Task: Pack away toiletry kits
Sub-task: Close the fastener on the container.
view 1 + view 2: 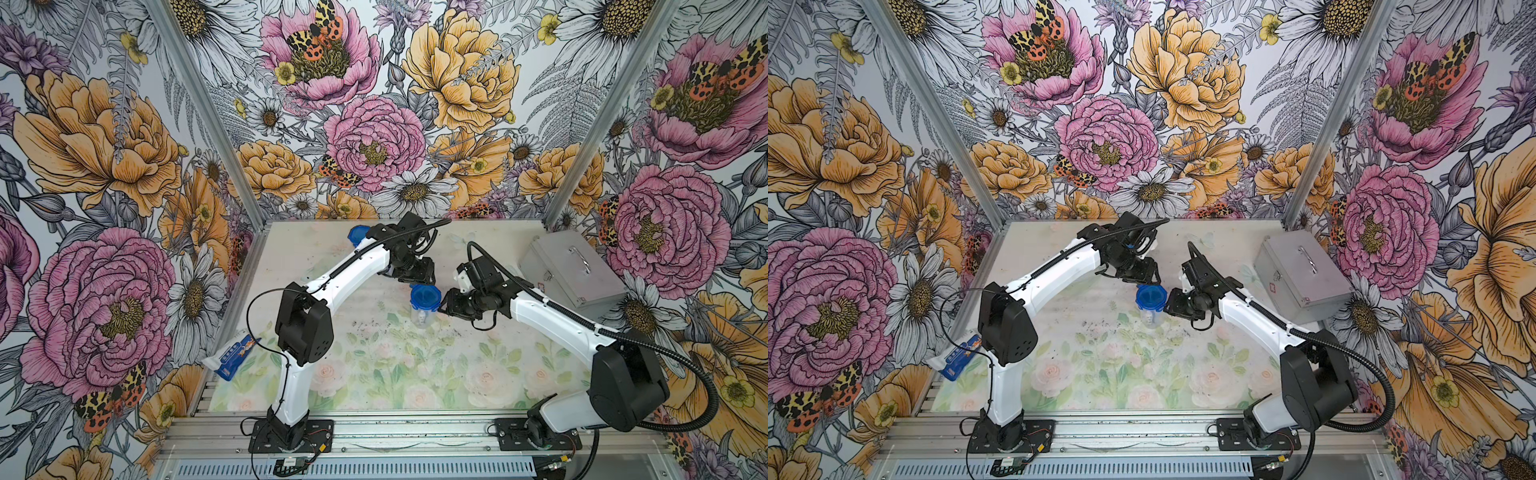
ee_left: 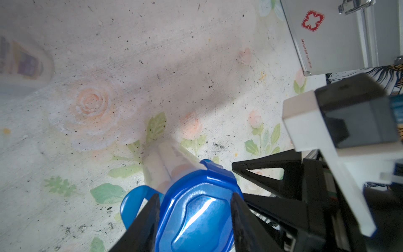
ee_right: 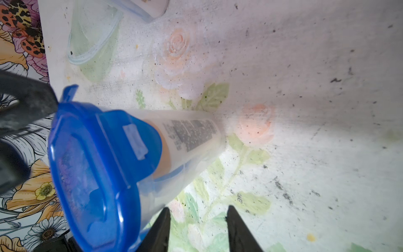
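A clear plastic cup (image 1: 422, 318) (image 1: 1150, 318) stands upright mid-table with a blue lid (image 1: 424, 298) (image 1: 1151, 298) on top. A white printed bottle (image 3: 192, 133) shows through its wall. My left gripper (image 2: 195, 196) (image 1: 415, 279) reaches from behind and is part open at the lid (image 2: 196, 213), one finger on each side. One lid tab (image 3: 135, 139) lies down the cup wall, and another (image 3: 69, 93) sticks up. My right gripper (image 3: 198, 208) (image 1: 446, 301) is open beside the cup (image 3: 196, 170), with only the mat between its fingers.
A silver metal case (image 1: 573, 274) (image 2: 331, 37) sits at the back right. A second blue lid (image 1: 357, 237) lies behind the left arm. An empty clear cup (image 3: 93, 39) lies on its side beyond. A white-blue toothpaste tube (image 1: 232, 353) rests at the table's left edge.
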`<state>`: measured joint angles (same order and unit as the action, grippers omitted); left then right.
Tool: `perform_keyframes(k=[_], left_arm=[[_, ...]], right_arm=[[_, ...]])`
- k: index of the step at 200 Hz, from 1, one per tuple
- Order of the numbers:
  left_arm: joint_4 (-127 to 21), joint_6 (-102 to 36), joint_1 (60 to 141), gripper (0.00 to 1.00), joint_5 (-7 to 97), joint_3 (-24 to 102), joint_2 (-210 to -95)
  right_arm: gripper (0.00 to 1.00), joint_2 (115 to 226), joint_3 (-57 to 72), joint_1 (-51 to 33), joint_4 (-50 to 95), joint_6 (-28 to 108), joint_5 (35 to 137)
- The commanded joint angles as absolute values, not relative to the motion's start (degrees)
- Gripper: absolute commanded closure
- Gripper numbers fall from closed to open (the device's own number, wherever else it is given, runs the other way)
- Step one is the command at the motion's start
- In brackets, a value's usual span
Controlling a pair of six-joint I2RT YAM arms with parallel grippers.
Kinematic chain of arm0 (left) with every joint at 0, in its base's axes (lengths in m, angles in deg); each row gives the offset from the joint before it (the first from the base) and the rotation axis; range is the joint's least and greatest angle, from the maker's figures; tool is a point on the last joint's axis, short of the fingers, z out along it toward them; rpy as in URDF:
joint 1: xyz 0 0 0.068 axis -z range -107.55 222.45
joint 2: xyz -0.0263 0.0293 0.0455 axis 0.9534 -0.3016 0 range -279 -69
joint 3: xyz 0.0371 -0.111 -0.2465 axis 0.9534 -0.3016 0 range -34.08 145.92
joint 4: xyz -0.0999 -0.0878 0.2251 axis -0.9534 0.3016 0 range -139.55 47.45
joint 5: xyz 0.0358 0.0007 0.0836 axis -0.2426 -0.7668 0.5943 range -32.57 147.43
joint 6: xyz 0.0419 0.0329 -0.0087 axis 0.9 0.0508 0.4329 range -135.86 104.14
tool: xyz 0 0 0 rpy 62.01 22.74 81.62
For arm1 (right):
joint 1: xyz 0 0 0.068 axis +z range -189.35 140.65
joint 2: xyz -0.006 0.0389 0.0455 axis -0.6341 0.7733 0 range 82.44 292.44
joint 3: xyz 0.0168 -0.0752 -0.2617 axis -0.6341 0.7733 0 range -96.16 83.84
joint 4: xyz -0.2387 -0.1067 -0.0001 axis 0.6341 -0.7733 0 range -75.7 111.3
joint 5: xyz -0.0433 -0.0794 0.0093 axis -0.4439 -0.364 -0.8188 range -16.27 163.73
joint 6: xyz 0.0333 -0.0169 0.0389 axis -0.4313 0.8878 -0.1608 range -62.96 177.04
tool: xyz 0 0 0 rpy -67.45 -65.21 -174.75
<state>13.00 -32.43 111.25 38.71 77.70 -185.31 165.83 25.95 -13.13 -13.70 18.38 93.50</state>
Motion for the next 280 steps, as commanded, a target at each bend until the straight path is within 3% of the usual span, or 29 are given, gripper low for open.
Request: perform_keyframes(k=[1, 280], left_arm=[[15.62, -34.00, 112.16, 0.48, 40.00, 75.69, -184.86], [13.41, -37.91, 110.24, 0.36, 36.81, 71.61, -181.28]], right_arm=[[0.57, 165.08, 25.92, -13.50, -11.22, 17.63, 94.22], [0.57, 164.74, 27.32, -13.94, -10.07, 17.70, 95.18]])
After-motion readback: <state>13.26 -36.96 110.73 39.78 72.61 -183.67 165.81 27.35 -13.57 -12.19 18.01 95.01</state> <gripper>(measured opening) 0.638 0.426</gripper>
